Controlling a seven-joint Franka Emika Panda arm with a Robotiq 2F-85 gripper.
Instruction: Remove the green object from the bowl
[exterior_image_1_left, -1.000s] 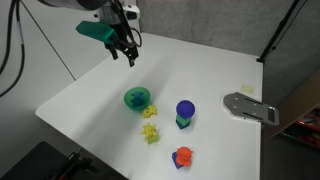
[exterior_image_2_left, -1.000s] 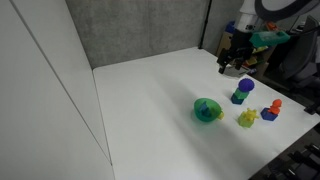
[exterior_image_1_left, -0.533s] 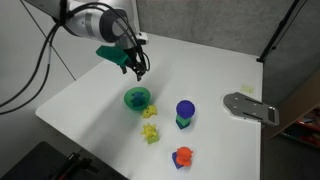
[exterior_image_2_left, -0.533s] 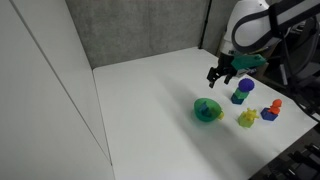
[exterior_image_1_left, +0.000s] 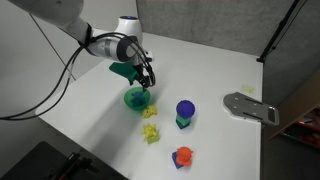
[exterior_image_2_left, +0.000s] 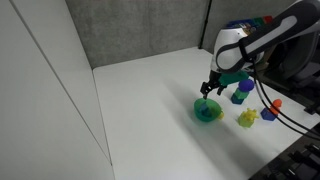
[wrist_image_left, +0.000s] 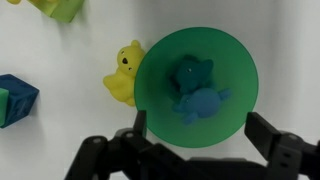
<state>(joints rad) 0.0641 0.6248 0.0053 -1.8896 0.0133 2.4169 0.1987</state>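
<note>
1. The green object (wrist_image_left: 198, 98) lies on the floor of the bowl (wrist_image_left: 150, 95), about at its centre. It is a lumpy teal piece, only slightly darker than the plastic around it, so I should aim by its outline rather than its colour.
2. My gripper (wrist_image_left: 198, 126) hangs just above the bowl with the jaws spread wide and nothing between them. In the wrist view the two fingers stand nearly as far apart as the bowl's rim.
3. At this spread I judge the fingers would land on the rim. I should narrow them until both fit inside the wall before going down.
4. I should centre over the piece, descend straight, and close gently. The bowl looks light and could slide or tip if a finger catches its wall.
5. A yellow piece (wrist_image_left: 123, 75) touches the outside of the bowl. I should lift straight up so that I disturb neither it nor the bowl.
6. In both exterior views the gripper (exterior_image_1_left: 147, 82) (exterior_image_2_left: 208, 88) sits over the bowl (exterior_image_1_left: 137, 99) (exterior_image_2_left: 207, 111).
</note>
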